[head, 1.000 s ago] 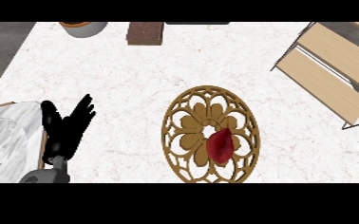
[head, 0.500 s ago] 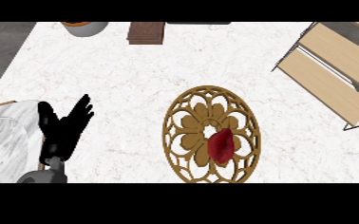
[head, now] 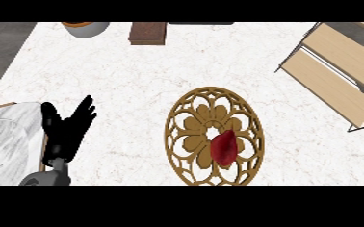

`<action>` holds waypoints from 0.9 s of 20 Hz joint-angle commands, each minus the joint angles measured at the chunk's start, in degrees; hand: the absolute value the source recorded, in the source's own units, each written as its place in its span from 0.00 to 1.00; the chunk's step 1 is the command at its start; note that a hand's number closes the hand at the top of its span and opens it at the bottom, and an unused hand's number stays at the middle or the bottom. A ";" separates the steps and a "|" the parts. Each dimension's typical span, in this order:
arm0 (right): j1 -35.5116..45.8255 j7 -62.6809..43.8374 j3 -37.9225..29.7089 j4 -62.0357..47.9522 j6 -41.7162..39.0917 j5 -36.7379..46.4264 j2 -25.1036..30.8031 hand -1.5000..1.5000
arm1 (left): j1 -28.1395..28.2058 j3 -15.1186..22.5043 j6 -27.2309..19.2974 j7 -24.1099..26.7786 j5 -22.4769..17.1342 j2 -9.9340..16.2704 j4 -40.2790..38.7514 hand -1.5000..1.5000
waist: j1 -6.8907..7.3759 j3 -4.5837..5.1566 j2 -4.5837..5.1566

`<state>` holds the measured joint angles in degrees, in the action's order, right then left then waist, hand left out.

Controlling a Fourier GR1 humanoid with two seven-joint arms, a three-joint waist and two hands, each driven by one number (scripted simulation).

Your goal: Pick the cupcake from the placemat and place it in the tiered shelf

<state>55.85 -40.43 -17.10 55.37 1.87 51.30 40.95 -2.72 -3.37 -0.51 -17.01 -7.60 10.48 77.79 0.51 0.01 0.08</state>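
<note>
Cupcake [head: 224, 147] lies on the placemat [head: 186, 120], right of the left hand [head: 65, 133] with fingers [head: 84, 110] released; tiered shelf [head: 328, 72] far right, bare bench [head: 135, 86] between.

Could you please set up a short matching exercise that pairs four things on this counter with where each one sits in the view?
Things:
1. cupcake
2. tiered shelf
3. left hand
4. brown block

Places:
A. top edge, left of centre
B. on the round placemat
C. right edge
D. lower left, open, fingers up

Pairs: 1-B, 2-C, 3-D, 4-A
</note>
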 commanded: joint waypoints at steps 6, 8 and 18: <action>2.23 1.44 2.21 -3.27 -3.47 0.86 1.33 1.00 | -1.72 -1.49 1.54 1.85 0.23 0.63 -3.43 0.50 | -0.29 0.04 0.01; -1.71 1.89 0.94 -1.38 -2.94 -0.39 0.95 1.00 | 0.02 -2.08 2.53 0.73 -0.96 0.87 -2.42 0.50 | -0.41 0.02 -0.10; 2.60 1.01 -9.78 1.19 14.77 -7.47 -1.63 0.00 | 0.81 -1.07 1.40 -0.19 0.26 0.31 0.11 0.50 | -0.17 -0.02 -0.14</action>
<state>57.90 -40.20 -24.16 54.25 13.35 46.94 40.14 -2.36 -4.23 0.47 -16.74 -7.19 10.40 77.45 0.44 -0.02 0.04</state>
